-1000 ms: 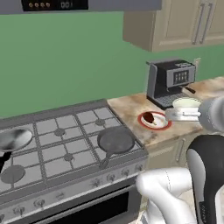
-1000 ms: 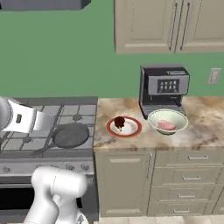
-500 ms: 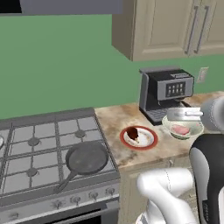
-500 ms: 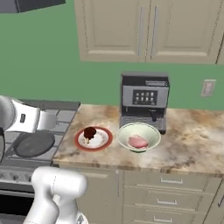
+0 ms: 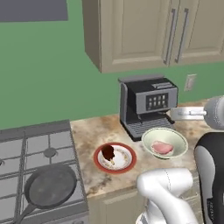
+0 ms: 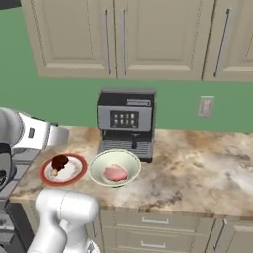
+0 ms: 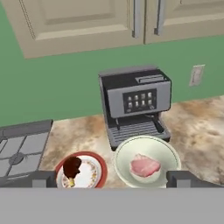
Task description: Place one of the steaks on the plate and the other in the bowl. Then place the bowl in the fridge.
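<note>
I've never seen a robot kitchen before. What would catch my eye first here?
Probably the two dishes side by side on the marbled counter: a red-rimmed plate holding a dark ice-cream bar, and a pale bowl holding a pink steak. Just behind them stands a boxy coffee machine.

Pan (image 5: 48,188) handle — off-frame, lower left

Pale pink steak (image 7: 145,166), dark brown ice-cream bar (image 7: 71,166), red-rimmed white plate (image 7: 99,163)
</note>
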